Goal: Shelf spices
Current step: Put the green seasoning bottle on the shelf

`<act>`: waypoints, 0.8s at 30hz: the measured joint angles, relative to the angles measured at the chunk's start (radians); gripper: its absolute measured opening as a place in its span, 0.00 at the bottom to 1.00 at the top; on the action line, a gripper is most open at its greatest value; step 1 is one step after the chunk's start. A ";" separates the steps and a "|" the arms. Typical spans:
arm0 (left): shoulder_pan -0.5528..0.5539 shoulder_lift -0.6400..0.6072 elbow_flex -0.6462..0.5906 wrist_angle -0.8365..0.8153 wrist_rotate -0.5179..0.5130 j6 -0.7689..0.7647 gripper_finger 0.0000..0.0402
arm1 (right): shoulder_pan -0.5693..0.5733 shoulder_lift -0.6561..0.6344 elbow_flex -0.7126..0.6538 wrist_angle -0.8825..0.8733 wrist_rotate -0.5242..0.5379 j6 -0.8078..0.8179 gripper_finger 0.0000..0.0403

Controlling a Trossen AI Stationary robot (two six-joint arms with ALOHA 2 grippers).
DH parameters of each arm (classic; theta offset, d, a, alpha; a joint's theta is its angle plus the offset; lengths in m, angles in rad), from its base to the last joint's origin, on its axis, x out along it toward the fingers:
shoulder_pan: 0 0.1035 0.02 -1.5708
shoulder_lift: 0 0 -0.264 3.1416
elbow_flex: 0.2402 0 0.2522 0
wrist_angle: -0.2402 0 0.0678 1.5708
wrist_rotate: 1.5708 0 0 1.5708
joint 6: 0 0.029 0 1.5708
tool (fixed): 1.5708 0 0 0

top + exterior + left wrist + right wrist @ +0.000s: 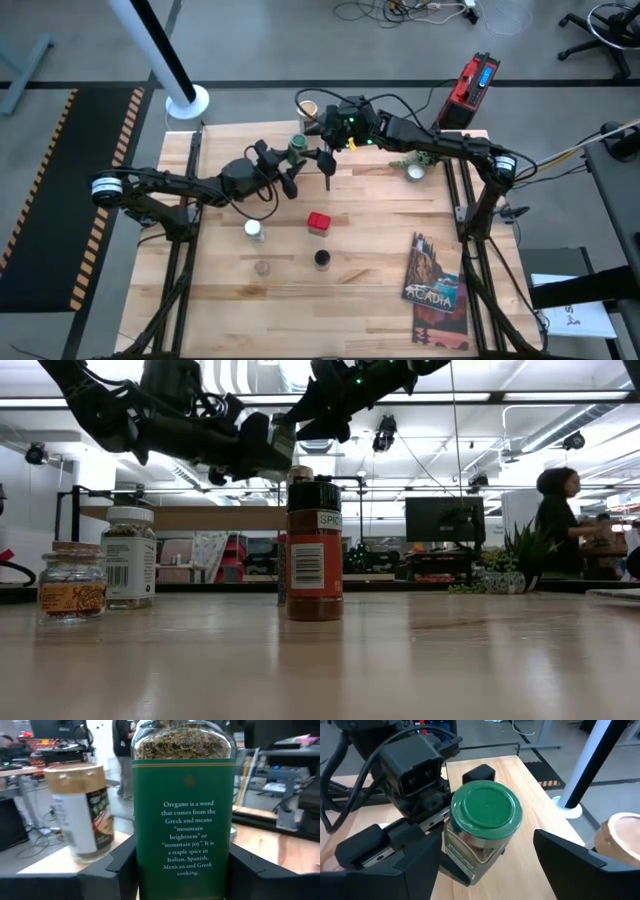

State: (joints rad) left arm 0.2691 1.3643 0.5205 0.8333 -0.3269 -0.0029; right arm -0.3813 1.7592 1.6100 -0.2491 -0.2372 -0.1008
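Wood table (360, 290), left hand (291, 160) gripping green-lidded jar (485, 822), right hand (328, 168) wide, shelf mostly hidden.

**What we count on the table**

We count six spice containers: one green-lidded jar (298, 146), one tan canister (307, 104), one red tin (318, 222), one dark-capped jar (321, 259), one white-capped jar (255, 230) and one cork-topped jar. We also see one shelf (300, 135), one potted plant (413, 166), two books (436, 286) at four o'clock, and two arms.
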 joint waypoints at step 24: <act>-0.002 0.000 0.001 0.021 0.132 0.005 0.47 | 0.003 0.035 -0.001 0.120 -0.088 0.088 0.73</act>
State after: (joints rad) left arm 0.2669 1.3643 0.5214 0.8538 -0.1951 0.0020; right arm -0.3779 1.7937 1.6093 -0.1289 -0.3252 -0.0128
